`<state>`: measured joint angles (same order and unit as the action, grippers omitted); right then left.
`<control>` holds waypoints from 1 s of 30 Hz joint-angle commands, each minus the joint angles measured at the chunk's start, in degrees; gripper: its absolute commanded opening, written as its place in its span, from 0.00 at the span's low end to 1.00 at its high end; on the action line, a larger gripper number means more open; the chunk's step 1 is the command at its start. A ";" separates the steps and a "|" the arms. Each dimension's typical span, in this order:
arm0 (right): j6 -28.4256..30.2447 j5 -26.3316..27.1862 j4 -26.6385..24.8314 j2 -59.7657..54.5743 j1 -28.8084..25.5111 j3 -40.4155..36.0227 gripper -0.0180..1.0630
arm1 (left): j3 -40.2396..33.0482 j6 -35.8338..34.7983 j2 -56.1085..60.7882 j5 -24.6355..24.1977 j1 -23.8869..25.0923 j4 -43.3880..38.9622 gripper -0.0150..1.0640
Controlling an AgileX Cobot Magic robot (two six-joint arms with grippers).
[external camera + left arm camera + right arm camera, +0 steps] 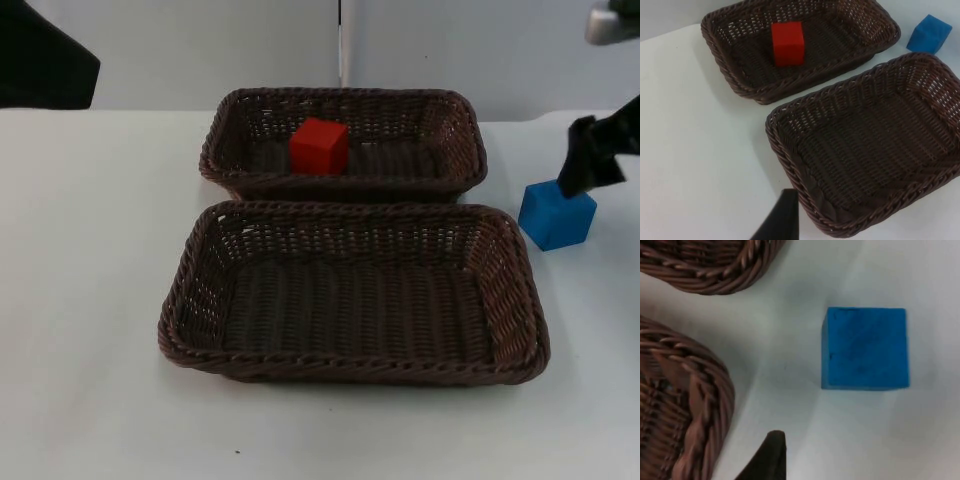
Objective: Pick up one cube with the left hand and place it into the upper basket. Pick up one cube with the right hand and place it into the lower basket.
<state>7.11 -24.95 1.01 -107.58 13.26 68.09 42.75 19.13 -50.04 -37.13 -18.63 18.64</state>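
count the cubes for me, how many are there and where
2. The red cube lies inside the upper basket. The blue cube sits on the table right of the lower basket, below the right gripper.

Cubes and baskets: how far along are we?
Done: the red cube sits in the upper brown wicker basket. In hand: the right claw hovers above the blue cube, which rests on the white table, not gripped. Left: grasp it and place it into the lower brown wicker basket. The left arm waits.
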 commanded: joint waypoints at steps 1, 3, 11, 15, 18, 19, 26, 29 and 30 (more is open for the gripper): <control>-0.14 0.85 0.41 -3.15 -0.04 2.51 0.99 | -0.19 -0.37 0.26 0.04 0.06 -0.60 0.89; -0.14 0.95 0.41 -6.04 -0.04 4.96 0.99 | -0.19 -0.37 0.26 0.04 0.06 -0.60 0.89; -0.14 3.44 0.14 -13.76 -0.04 11.46 0.99 | -0.19 -0.37 0.26 0.04 0.06 -0.60 0.89; -0.31 5.48 0.16 -17.34 -0.04 14.86 0.99 | -0.19 -0.37 0.26 0.15 0.06 -0.61 0.89; -0.86 6.29 0.16 -19.29 -0.04 16.60 0.99 | -0.19 -0.37 0.26 0.15 0.06 -0.98 0.89; -1.32 6.29 0.16 -20.00 -0.04 16.97 0.99 | -0.19 -0.37 0.26 0.15 0.06 -1.19 0.89; -1.67 6.05 -0.05 -21.60 -0.04 17.13 0.99 | -0.19 -0.37 0.26 0.15 0.06 -1.19 0.89; -1.67 5.94 -0.05 -21.69 -0.04 17.13 0.99 | -0.19 -0.37 0.26 0.15 0.06 -1.19 0.89; -1.67 5.68 -0.05 -21.69 -0.04 17.13 0.98 | -0.19 -0.37 0.26 0.15 0.06 -1.19 0.89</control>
<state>5.57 -19.11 1.01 -129.40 13.26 84.67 42.75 19.13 -50.04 -37.13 -18.63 17.84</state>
